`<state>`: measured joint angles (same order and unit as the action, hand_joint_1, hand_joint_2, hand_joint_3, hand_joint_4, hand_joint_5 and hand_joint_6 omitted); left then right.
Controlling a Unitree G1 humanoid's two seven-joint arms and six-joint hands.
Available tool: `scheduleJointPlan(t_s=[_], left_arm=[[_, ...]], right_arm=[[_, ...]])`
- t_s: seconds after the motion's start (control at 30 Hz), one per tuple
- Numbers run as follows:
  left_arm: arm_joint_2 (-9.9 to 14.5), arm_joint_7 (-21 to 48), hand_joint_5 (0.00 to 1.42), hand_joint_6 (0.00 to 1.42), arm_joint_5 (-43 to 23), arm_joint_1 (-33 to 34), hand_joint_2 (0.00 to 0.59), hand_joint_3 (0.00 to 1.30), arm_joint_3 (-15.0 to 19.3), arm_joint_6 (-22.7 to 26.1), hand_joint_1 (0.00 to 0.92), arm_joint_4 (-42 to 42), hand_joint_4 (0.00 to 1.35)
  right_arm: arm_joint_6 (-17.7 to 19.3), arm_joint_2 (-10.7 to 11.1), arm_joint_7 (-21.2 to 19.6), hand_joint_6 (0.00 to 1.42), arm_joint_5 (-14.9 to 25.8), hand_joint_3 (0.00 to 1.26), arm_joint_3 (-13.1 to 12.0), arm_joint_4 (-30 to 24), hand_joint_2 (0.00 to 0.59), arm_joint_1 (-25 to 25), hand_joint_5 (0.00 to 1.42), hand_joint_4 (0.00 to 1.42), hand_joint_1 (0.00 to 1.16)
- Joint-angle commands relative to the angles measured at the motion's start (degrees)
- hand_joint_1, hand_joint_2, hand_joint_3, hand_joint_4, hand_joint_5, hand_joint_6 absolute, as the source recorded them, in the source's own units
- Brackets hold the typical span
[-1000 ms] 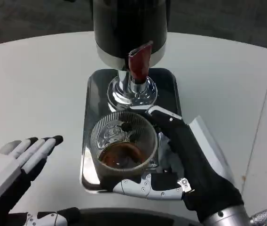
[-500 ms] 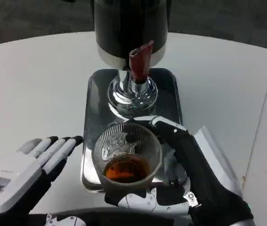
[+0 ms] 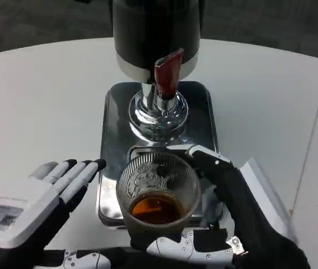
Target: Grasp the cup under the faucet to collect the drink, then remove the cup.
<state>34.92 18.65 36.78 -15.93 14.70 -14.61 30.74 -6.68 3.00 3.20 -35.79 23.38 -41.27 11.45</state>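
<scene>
Nearing camera since before: cup point(image 3: 158, 193).

The dispenser point(image 3: 154, 33) was cut off by the top edge. The cup point(image 3: 158, 190) hid part of the tray point(image 3: 114, 120). The right hand point(image 3: 226, 224) ran past the bottom edge.

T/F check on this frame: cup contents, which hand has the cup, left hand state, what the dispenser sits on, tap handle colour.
1. The clear glass cup holds amber liquid. True.
2. The left hand holds the cup. False: the right hand grips it.
3. The left hand holds nothing, with its fingers extended. True.
4. The black and chrome drink dispenser stands directly on the white table. False: it stands on the shiny metal tray.
5. The tap handle is blue. False: red.
</scene>
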Motion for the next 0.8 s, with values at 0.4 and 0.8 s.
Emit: scheduleJointPlan(t_s=[0.4, 0.8], left_arm=[[-0.6, -0.7, 0.00, 0.00, 0.8, -0.3, 0.081, 0.00, -1.5, 1.9, 0.000, -1.0, 0.00], [-0.5, -0.7, 0.00, 0.00, 0.4, 1.1, 0.080, 0.00, -2.4, 2.7, 0.000, -1.5, 0.00]], right_arm=[[1.1, -0.7, -0.3, 1.35, 2.0, 0.78, -1.2, -0.1, 0.133, -3.1, 1.00, 1.02, 1.08], [1.0, -0.8, -0.3, 1.35, 2.9, 0.79, -1.9, 1.0, 0.135, -4.3, 1.01, 1.03, 1.08]])
